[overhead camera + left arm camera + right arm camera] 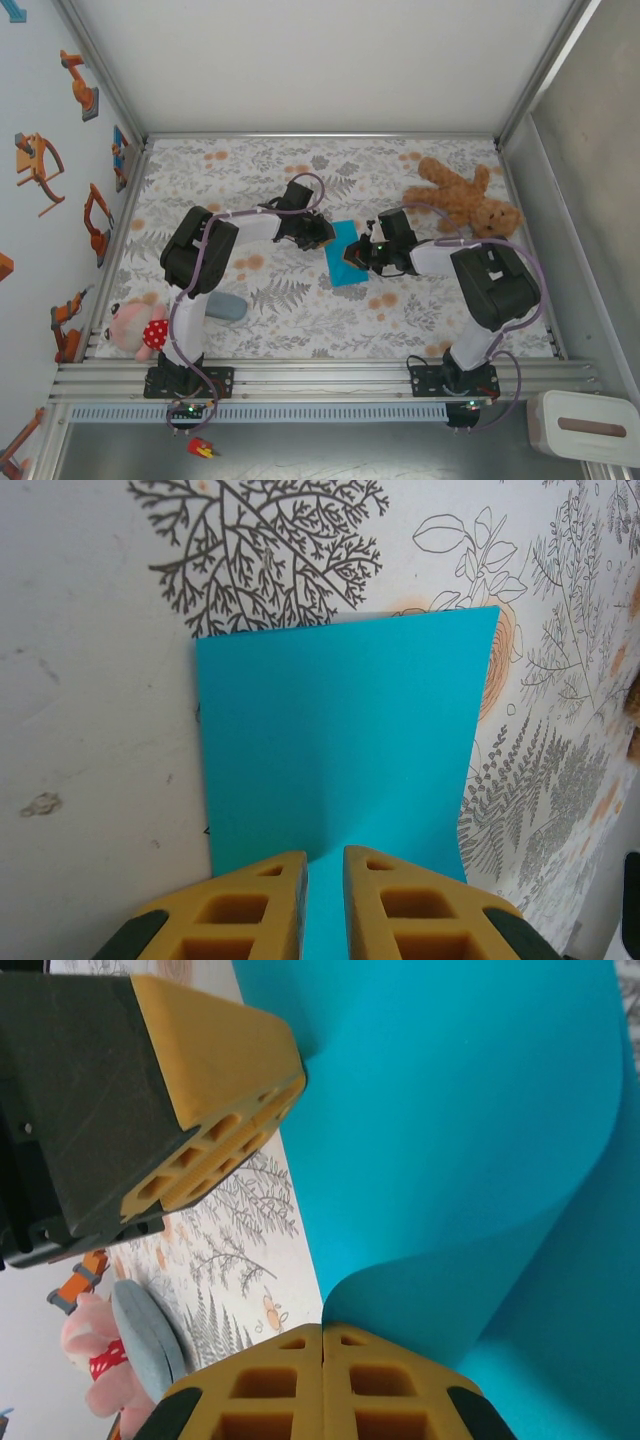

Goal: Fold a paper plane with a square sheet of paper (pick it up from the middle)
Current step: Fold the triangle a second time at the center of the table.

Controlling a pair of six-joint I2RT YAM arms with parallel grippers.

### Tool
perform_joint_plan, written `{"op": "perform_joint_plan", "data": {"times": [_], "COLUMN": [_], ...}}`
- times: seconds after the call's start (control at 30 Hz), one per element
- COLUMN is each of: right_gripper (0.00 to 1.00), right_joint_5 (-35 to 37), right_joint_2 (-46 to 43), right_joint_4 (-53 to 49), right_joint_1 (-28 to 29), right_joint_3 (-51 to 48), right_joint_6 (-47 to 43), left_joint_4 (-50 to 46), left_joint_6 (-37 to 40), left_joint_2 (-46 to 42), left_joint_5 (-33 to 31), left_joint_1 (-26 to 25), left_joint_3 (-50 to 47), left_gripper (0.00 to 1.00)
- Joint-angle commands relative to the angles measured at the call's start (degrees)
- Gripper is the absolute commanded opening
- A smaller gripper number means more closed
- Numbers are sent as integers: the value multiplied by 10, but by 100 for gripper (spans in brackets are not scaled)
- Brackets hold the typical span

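A brown teddy bear (467,197) is recorded lying near the far right corner of the floral-patterned surface (300,335). A pink plush toy (135,327) with a red spotted bow is noted at the near left edge, with a grey-blue oblong case (228,306) laid just beside it. A white box (585,425) with a brown handle and a small red-and-yellow item (201,447) are observed off the surface, past the near rail.

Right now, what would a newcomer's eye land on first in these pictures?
The turquoise square sheet of paper sits mid-table, curling up where the right gripper pinches its edge; the left gripper straddles another edge, slightly parted. A brown teddy bear lies far right.
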Motion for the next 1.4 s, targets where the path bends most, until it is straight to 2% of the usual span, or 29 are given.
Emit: {"op": "perform_joint_plan", "data": {"times": [0.0, 1.37], "right_gripper": [0, 0], "right_joint_5": [28, 36], "right_joint_2": [14, 59], "right_joint_4": [30, 2], "right_joint_1": [4, 23], "right_joint_3": [16, 45], "right_joint_6": [15, -6], "left_joint_4": [-46, -47], "left_joint_6": [10, 7], "left_joint_2": [26, 29], "left_joint_5": [-3, 1], "left_joint_1": [-4, -7], "left_joint_3": [0, 1], "left_gripper": [17, 17]}}
